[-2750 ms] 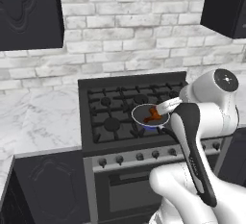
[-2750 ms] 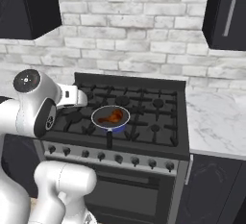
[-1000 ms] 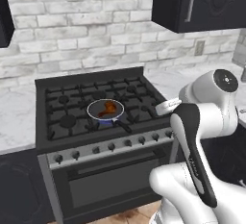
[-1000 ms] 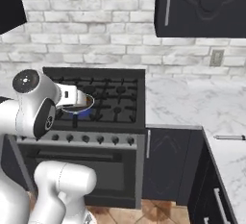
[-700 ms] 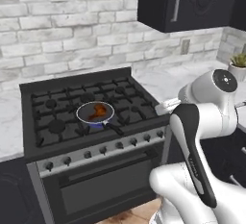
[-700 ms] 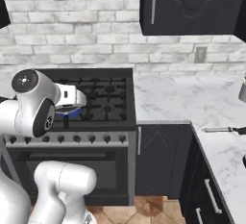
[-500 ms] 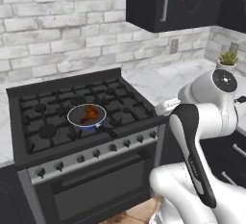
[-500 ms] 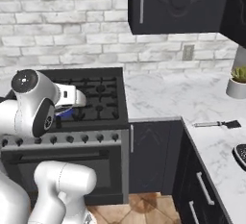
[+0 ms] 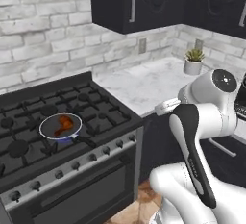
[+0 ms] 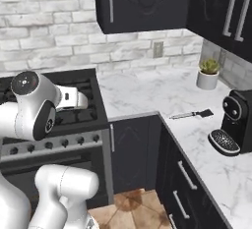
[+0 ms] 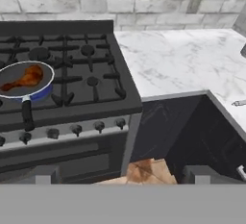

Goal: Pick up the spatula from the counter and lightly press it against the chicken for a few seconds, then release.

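The spatula (image 10: 192, 115), with a dark blade and a thin metal handle, lies flat on the marble counter (image 10: 147, 95) to the right of the stove, near the coffee machine. The tip of the spatula's handle (image 11: 239, 103) shows at the right edge of the hand view. The chicken (image 9: 61, 124) is a browned piece in a small blue pan (image 9: 72, 132) on the stove's front burner; in the hand view the chicken (image 11: 24, 79) is at the far left. My gripper (image 11: 121, 174) is open with nothing between its fingers, held over the floor in front of the stove, far from both.
A black gas stove (image 9: 96, 107) fills the left. A black coffee machine (image 10: 231, 122) and a potted plant (image 10: 207, 73) stand on the corner counter. Dark wall cabinets (image 10: 142, 2) hang overhead, and dark base cabinets (image 10: 133, 149) sit below the counter.
The whole picture has shifted left: the base has turned to the right. The spatula, coffee machine and plant have come into view. The arm's pose looks unchanged and the gripper stays open.
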Robot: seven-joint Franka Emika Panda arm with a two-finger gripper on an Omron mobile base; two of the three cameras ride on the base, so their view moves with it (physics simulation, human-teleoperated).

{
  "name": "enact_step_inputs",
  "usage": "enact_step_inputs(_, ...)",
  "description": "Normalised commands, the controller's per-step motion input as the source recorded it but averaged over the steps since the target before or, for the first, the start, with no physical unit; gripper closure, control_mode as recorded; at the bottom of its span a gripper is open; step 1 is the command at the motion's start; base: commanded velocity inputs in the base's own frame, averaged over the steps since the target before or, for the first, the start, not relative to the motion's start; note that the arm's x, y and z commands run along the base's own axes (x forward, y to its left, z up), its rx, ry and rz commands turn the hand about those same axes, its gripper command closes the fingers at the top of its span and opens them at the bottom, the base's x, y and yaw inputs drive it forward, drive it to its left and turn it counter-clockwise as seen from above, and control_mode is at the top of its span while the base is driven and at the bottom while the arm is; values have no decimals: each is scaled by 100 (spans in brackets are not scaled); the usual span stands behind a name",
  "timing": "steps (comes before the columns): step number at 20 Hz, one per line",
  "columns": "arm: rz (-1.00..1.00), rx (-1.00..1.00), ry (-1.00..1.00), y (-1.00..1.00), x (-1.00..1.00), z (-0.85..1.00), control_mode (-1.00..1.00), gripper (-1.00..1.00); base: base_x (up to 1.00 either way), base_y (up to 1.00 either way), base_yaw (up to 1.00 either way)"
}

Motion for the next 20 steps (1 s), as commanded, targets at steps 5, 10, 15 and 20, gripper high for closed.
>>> enact_step_inputs(5,0,0,0,0,0,0,100,-100,16,-19,-36)
enact_step_inputs(10,0,0,0,0,0,0,100,-100,27,-15,-36)
enact_step_inputs(15,0,0,0,0,0,0,100,-100,45,-12,-34)
enact_step_inputs(20,0,0,0,0,0,0,100,-100,58,-5,-31)
